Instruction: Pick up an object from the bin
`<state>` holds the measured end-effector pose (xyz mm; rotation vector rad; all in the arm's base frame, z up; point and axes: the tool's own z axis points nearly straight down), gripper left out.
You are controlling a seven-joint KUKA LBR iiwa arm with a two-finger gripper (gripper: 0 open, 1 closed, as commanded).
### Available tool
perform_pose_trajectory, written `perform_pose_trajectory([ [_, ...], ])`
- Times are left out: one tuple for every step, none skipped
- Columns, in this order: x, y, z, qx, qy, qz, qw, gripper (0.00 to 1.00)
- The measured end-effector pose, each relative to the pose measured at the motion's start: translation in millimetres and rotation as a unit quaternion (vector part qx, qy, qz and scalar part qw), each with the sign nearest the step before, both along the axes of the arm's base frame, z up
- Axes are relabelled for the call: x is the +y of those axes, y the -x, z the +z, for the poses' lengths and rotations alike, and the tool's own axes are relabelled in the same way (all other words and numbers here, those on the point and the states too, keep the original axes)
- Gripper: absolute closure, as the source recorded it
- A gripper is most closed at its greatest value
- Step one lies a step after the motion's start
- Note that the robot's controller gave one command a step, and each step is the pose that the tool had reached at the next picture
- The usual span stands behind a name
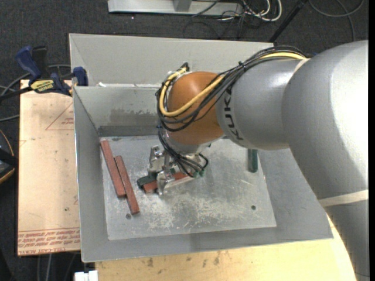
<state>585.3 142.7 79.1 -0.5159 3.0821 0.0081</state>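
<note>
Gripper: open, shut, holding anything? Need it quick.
Gripper: cannot be told. It is low in the bin, right beside a small green-and-red thing near the middle.

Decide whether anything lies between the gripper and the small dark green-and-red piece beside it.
Nothing visible does. The gripper is low in the grey metal bin, right at the small dark green-and-red piece; the two long reddish-brown bars lie apart at the view's left.

The arm (pixel 193 107) hangs beside two reddish-brown bars (pixel 126 183).
</note>
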Motion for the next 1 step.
perform_pose_trajectory([
  [-7.8,27.1,139.8,0.0058,0.003,-0.006,1.0000,1.00],
])
